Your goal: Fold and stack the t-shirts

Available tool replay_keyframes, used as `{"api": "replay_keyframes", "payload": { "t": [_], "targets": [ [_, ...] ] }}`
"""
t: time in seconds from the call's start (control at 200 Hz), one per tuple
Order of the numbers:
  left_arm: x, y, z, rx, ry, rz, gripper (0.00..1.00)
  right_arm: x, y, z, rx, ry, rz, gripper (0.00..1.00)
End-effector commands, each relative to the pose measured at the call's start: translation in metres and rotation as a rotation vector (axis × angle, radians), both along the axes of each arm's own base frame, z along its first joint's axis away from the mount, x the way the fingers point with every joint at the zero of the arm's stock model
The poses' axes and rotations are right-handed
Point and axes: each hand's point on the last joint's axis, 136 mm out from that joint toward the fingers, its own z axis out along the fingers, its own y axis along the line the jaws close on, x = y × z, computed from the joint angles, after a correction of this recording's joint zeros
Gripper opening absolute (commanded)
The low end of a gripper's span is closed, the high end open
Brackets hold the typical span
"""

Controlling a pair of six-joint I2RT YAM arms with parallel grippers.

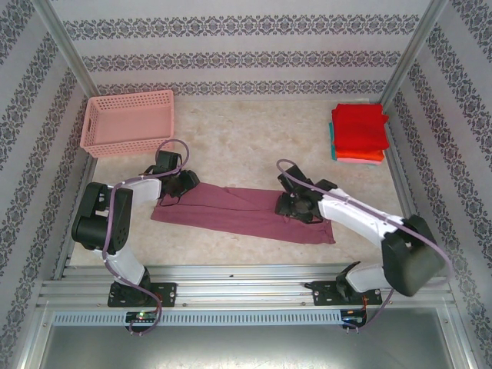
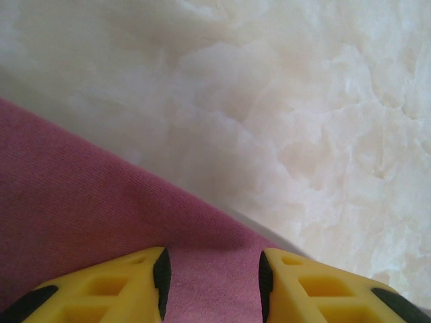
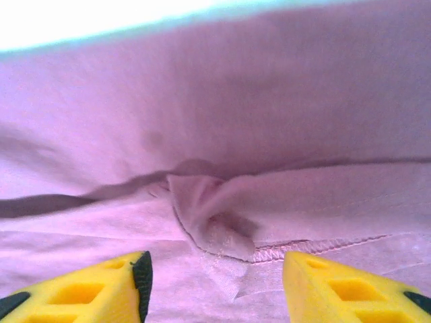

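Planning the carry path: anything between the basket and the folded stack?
Nothing. The top view shows bare table between basket and stack.

Both arms bent forward, wrists pitched down.
Left arm (image 1: 115, 211) elbow near-left, left gripper (image 2: 212, 269) fingers narrowly parted; right arm (image 1: 357, 217) reaches toward centre, right gripper (image 3: 215, 269) fingers spread wider.

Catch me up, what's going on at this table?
Both arms are on the maroon t-shirt, lying as a long folded strip across the table. The left gripper sits over its left end, jaws apart; the right gripper is open above a pucker near the right end. A stack of folded t-shirts, red on top, sits far right; the pink basket far left.
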Motion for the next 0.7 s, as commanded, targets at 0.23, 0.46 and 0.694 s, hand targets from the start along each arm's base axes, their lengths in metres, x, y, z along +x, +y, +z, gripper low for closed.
{"api": "replay_keyframes", "payload": {
  "t": [0.23, 0.46, 0.694],
  "targets": [
    [-0.022, 0.015, -0.013, 0.031, 0.078, 0.010, 0.42, 0.017, -0.029, -0.038, 0.000, 0.065, -0.145, 0.54],
    [-0.047, 0.009, -0.026, -0.009, 0.128, -0.013, 0.45, 0.076, -0.050, -0.072, -0.058, 0.080, -0.230, 0.52],
    [-0.066, -0.006, -0.017, -0.045, 0.145, -0.051, 0.48, 0.184, -0.050, -0.074, -0.042, 0.022, -0.268, 0.51]
  ]
}}
